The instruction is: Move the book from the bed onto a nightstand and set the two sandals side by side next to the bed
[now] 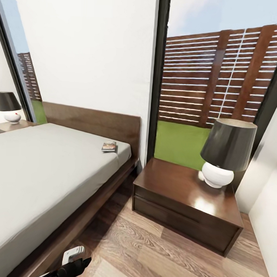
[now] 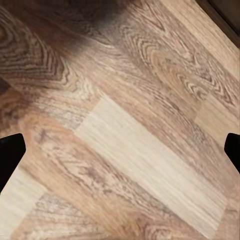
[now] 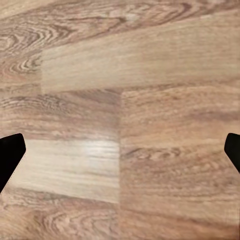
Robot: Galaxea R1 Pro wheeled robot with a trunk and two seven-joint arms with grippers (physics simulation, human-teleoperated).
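With the book [image 1: 109, 146] not yet off the bed [image 1: 40, 170] and nightstand [image 1: 184, 201] waiting, judged barely begun, left gripper [image 2: 120, 147] and right gripper [image 3: 120, 147] spread empty over floor [image 1: 149, 252].

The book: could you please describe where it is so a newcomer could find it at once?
Start at the bed, then look to the mattress corner nearest the headboard and window. The book lies flat there, small and dark, alone on the pale grey.

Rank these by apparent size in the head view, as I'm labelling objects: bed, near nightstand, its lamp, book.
1. bed
2. nightstand
3. lamp, though nearness to the camera may flatter it
4. book
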